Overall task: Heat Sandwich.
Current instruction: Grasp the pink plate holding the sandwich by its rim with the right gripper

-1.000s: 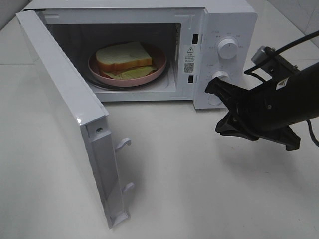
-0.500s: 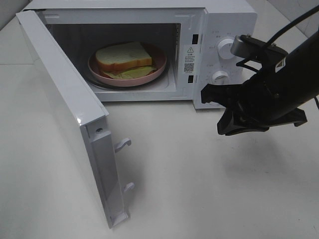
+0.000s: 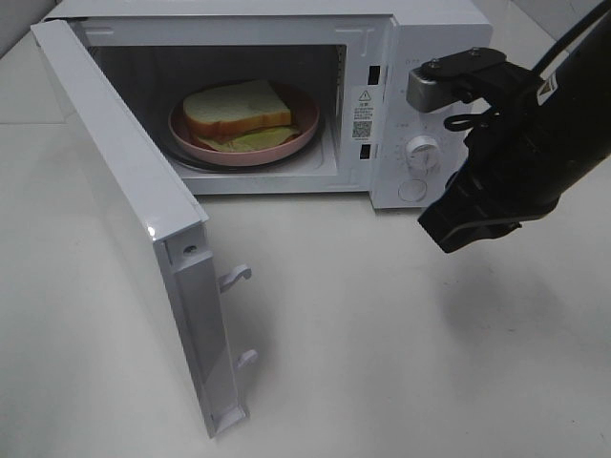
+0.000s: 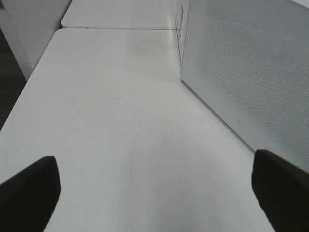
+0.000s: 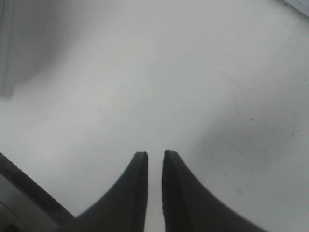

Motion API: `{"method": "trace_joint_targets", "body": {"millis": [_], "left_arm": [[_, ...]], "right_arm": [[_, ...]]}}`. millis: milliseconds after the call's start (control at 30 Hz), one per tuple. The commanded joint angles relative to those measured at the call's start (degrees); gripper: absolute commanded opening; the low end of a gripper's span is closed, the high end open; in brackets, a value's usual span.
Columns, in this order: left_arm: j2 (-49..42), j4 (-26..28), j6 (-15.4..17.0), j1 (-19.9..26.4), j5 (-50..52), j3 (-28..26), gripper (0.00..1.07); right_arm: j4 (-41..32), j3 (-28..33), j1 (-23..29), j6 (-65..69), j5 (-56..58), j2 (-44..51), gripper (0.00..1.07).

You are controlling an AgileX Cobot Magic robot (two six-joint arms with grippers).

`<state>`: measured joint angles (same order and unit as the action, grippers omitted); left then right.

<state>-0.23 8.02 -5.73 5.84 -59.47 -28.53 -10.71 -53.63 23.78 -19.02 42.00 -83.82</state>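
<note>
Showing sandwich (image 3: 239, 110) inside microwave (image 3: 420, 57), door-frame warning sticker (image 3: 362, 112) unreadable

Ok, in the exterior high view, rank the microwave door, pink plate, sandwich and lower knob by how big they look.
1. Microwave door, though it stands nearest the camera
2. Pink plate
3. Sandwich
4. Lower knob

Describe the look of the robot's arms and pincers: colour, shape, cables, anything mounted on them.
The right arm is matte black and bulky, carrying a grey boxy camera module and black cables. The right pincer has two black, curved fingers tapering to narrow tips. Of the left pincer only two black blunt finger ends show.
</note>
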Motion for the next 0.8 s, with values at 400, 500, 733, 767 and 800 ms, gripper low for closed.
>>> {"method": "trace_joint_targets", "body": {"millis": [400,500,733,767,800], "left_arm": [[-1.6,0.0,0.1,0.2,0.1,0.2,1.03],[-1.6,0.0,0.1,0.2,0.1,0.2,1.03],[-1.6,0.0,0.1,0.2,0.1,0.2,1.03],[-1.6,0.0,0.1,0.2,0.1,0.2,1.03],[-1.6,0.0,0.1,0.2,0.1,0.2,1.03]], "right_arm": [[1.7,-0.4,-0.3,-36.8,2.6,0.4,0.3],[2.5,-0.4,-0.3,-39.9,2.6,0.4,0.48],[3.0,-0.4,-0.3,-39.9,2.6,0.4,0.83],[3.5,-0.4,-0.3,-40.0,2.6,0.4,0.91],[4.5,-0.4,-0.3,-39.9,2.6,0.4,0.93]]}}
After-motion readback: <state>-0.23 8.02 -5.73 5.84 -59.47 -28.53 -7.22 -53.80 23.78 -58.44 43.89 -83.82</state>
